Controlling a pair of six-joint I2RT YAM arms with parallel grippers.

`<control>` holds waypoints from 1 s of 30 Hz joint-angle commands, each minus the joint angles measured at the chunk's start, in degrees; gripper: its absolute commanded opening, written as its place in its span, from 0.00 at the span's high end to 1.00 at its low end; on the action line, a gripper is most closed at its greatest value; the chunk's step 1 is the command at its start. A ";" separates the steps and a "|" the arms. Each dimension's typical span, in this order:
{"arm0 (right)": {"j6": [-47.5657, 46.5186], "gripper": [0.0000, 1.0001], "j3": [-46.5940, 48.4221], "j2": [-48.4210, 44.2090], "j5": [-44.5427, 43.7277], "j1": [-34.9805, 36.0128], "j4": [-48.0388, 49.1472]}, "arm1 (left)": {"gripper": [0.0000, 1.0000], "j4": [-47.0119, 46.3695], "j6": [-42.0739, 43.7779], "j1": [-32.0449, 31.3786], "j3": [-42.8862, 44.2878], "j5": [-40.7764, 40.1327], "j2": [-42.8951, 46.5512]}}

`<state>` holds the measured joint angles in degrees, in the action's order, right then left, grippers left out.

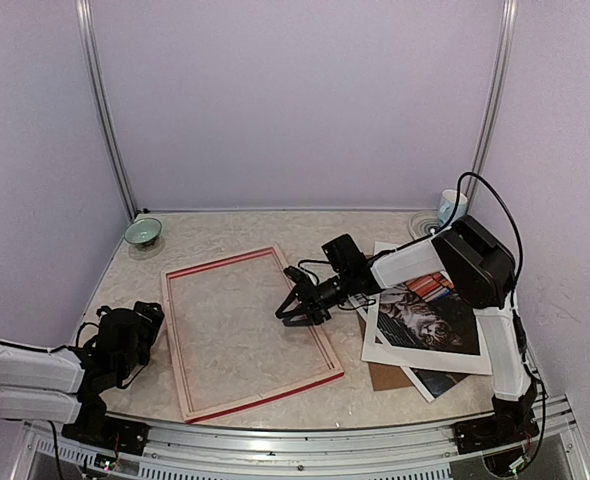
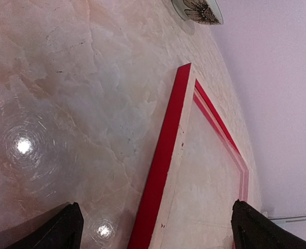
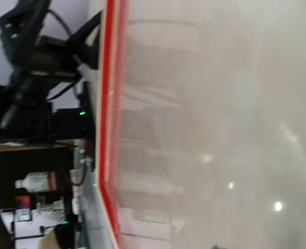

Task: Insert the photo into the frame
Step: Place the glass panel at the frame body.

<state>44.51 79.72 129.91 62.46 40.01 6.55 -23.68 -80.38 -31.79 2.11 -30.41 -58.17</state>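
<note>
The frame (image 1: 175, 340) is thin red at its edges and pale wood on its back. The table (image 1: 215, 235) is cream with beige marbling. The photo (image 1: 430, 322) shows a grey striped cat, bright books and a dark ground. The board (image 1: 385, 376) is brown. The bowl (image 1: 143, 232) is pale green with a dark flower print.

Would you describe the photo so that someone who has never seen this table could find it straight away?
On the right side of the table, beside the red-edged frame, lies a loose stack of flat sheets. The photo is the dark print of a tabby cat showing through the white mat on top; the brown board beneath is plain.
</note>
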 commanded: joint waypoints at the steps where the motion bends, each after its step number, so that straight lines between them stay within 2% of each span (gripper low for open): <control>1: -7.50 0.51 2.83 -2.17 -6.35 0.43 -11.65 | 0.01 4.18 0.74 0.41 -0.09 1.50 -1.41; 15: -17.24 0.46 11.30 -2.17 -17.66 2.62 -28.58 | 0.01 4.09 0.73 0.41 -0.58 1.39 -1.27; 30: -21.63 0.43 15.94 -2.60 -25.60 3.83 -36.87 | 0.01 3.99 0.40 0.41 -0.97 1.35 -1.41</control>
<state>25.52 93.60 129.19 41.04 43.13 -26.04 -24.08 -80.09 -31.79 2.31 -30.44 -58.78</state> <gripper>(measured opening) 0.560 0.989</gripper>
